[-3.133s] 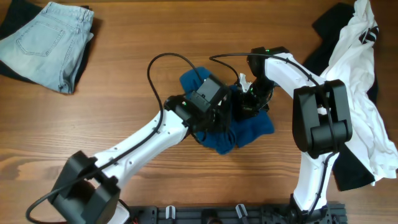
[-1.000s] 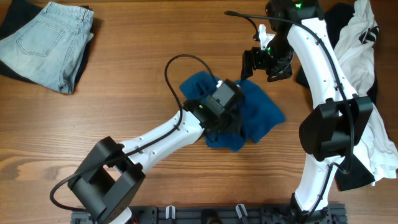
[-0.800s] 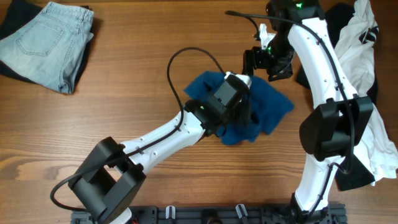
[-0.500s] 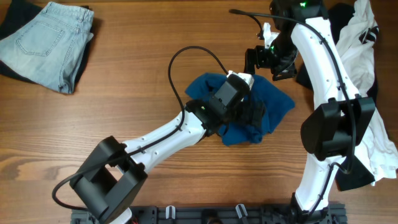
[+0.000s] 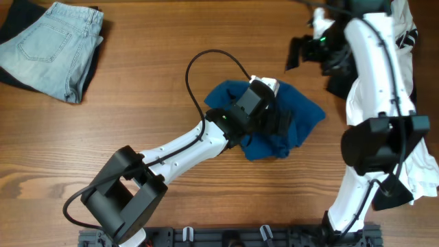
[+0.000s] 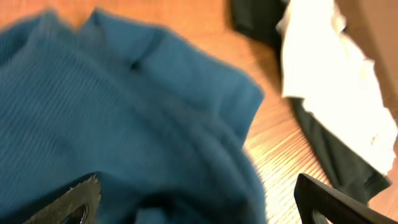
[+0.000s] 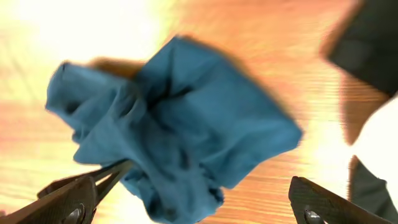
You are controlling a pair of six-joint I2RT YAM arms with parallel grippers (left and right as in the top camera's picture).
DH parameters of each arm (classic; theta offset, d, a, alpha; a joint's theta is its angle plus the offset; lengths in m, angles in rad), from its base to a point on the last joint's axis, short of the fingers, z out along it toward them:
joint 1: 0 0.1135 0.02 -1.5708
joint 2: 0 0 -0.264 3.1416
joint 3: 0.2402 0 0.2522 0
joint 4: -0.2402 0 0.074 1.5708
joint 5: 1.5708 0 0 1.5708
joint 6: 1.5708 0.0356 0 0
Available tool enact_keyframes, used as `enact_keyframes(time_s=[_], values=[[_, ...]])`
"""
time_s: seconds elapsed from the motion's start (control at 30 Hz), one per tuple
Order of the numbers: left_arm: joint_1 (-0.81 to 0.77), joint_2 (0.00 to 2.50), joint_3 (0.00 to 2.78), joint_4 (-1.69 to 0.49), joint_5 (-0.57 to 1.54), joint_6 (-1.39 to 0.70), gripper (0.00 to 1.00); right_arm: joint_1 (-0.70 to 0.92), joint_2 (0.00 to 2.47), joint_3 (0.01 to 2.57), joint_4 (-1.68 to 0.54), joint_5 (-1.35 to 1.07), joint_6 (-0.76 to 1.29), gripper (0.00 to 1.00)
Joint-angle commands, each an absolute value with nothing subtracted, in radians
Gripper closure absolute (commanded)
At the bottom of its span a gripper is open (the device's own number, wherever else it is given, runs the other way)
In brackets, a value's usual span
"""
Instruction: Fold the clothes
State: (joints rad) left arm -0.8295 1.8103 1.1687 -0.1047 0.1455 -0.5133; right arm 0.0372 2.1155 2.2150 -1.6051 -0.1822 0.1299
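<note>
Centrally, teal shirt (image 5: 302,118) — jeans (image 5: 51,48) left, white garment (image 5: 431,165) right

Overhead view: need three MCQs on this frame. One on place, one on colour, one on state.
1. Where do the jeans lie in the overhead view?
A. top-left
B. centre
C. bottom-right

2. What colour is the shirt under the left gripper?
A. red
B. teal-blue
C. yellow

3. What state is the right gripper in?
A. shut on the shirt
B. open, holding nothing
C. shut on the jeans

Key:
1. A, the jeans sit folded in the top-left corner.
2. B, the crumpled cloth at the centre is deep teal-blue.
3. B, its wrist view shows the fingers spread wide, with the shirt lying apart below them.
</note>
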Motion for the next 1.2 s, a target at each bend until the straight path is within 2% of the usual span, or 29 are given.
enact_keyframes(time_s=[0.0, 0.2, 0.3, 0.5, 0.77, 0.93, 1.17], values=[[-0.825, 1.819, 1.193, -0.015, 0.130, -0.506, 0.00, -0.010, 2.083, 2.267, -1.608, -0.207, 0.138, 0.01], [-0.829, 1.820, 1.193, 0.156, 0.130, -0.506, 0.00, -0.028, 2.083, 2.269, -1.608, -0.210, 0.138, 0.00], [-0.828, 1.826, 1.193, 0.168, 0.130, -0.506, 0.00, -0.029, 2.083, 2.269, -1.608, -0.206, 0.134, 0.00], [-0.793, 1.813, 1.194, -0.133, 0.147, -0.539, 0.00, -0.053, 2.083, 2.269, -1.608, -0.210, 0.134, 0.00], [-0.767, 1.656, 1.194, -0.204, 0.107, -0.525, 0.00, -0.084, 2.083, 2.269, -1.608, -0.226, 0.133, 0.00], [-0.767, 1.574, 1.193, -0.393, 0.073, -0.535, 0.00, -0.084, 2.083, 2.269, -1.608, -0.226, 0.131, 0.00], [-0.767, 1.623, 1.193, -0.596, 0.079, -0.665, 0.00, -0.086, 2.083, 2.269, -1.608, -0.226, 0.131, 0.00]])
